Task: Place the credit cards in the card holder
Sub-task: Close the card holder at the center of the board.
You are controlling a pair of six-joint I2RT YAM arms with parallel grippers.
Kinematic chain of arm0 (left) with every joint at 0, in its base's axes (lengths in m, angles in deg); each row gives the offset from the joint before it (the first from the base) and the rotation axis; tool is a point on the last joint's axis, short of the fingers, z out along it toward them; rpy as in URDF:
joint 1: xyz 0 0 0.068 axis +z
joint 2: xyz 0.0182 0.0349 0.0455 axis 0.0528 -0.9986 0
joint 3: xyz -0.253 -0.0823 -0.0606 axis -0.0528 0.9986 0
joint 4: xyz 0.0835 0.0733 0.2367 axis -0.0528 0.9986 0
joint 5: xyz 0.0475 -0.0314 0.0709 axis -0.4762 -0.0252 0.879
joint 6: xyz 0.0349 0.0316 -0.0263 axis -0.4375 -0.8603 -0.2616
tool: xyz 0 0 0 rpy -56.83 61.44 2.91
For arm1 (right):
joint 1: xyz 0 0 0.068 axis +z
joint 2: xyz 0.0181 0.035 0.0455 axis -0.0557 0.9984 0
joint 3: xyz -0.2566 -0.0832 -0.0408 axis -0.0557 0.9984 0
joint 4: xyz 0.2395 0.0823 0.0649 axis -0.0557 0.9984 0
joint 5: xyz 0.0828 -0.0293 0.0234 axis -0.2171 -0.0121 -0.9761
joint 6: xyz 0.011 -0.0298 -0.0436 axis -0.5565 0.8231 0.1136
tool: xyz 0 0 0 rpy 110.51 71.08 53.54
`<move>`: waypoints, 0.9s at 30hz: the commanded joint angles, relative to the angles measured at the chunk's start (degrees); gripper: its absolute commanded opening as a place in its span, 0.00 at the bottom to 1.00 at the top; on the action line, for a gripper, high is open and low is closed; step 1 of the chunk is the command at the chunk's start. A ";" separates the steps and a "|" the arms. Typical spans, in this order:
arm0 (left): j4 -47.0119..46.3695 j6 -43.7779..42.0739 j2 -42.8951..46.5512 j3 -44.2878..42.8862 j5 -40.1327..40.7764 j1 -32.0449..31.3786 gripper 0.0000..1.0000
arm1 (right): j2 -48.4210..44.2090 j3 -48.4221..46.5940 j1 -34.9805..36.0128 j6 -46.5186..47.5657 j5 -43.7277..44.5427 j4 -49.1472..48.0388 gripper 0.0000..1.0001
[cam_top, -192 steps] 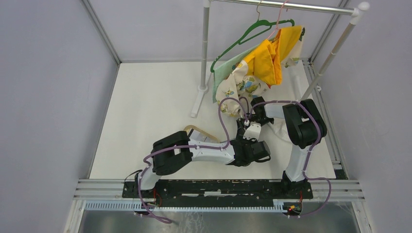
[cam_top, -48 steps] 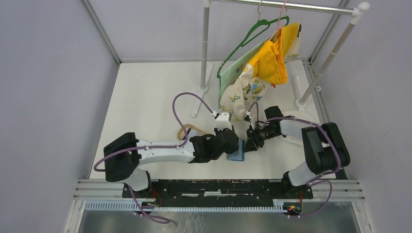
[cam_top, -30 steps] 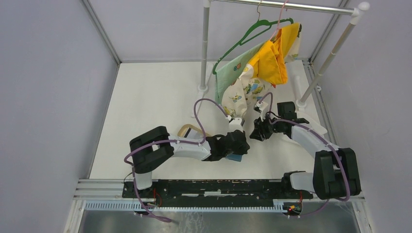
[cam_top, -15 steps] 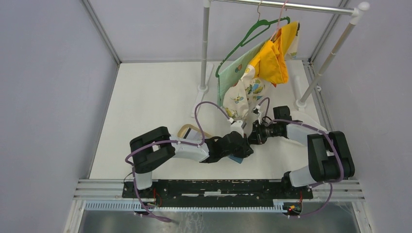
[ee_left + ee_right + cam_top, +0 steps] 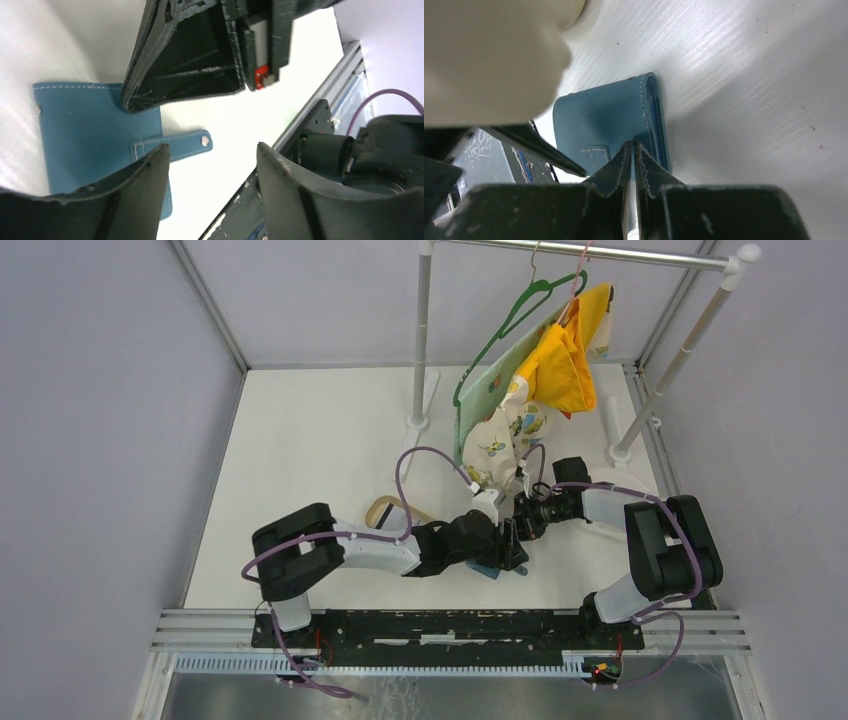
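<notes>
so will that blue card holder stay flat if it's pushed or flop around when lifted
The card holder looks like thin stitched leather lying flat, so it would probably slide on the smooth table rather than tip. Its loose snap strap would likely dangle when lifted.

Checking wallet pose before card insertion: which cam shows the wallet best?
Left wrist. The wallet lies flat with its face and snap strap in plain view, and only a top corner and some of its lower part are hidden. In the right wrist view it sits partly behind the right tool. The top view shows just a blue sliver.
</notes>
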 commanded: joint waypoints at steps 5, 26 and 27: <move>7.06 -12.50 16.29 4.71 3.35 -0.01 0.77 | -0.15 -0.92 0.16 4.73 7.28 1.99 0.12; 22.65 -10.28 6.35 -0.80 0.90 4.70 0.66 | -1.36 -4.09 1.05 10.78 9.82 7.16 0.13; 21.91 -10.04 5.91 -0.73 -0.32 4.84 0.66 | -1.55 -4.09 1.28 10.83 10.23 7.19 0.13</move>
